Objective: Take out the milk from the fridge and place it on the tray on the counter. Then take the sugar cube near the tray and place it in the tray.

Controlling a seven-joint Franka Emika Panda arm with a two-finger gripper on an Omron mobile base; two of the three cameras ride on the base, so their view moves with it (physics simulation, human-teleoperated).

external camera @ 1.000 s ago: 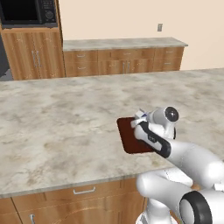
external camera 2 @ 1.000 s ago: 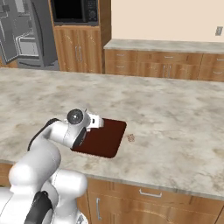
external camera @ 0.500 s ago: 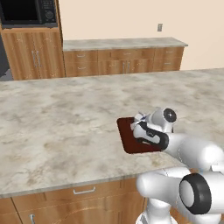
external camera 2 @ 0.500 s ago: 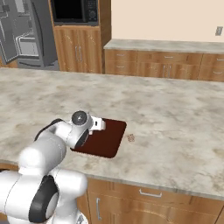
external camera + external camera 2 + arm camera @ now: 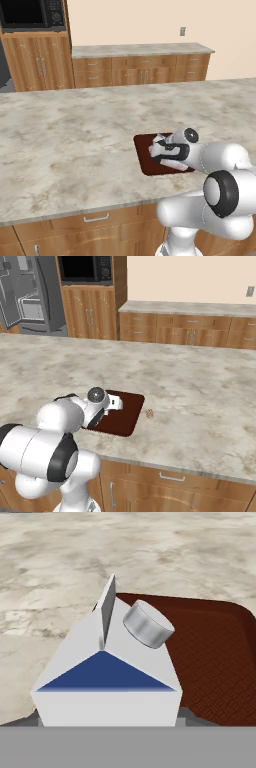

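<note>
Hand view: the end effector [image 5: 107, 724] is clamped on the milk [image 5: 106, 672], carried over the tray [image 5: 210, 652] near the tabletop [image 5: 65, 145] front edge. The carton looks light, stiff yet crushable; holding its flat sides suits it.

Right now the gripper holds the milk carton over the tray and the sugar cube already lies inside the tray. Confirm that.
Not quite. The gripper does hold the milk carton over the tray, but the sugar cube lies on the counter beside the tray, outside its rim, as the right base view shows.
</note>
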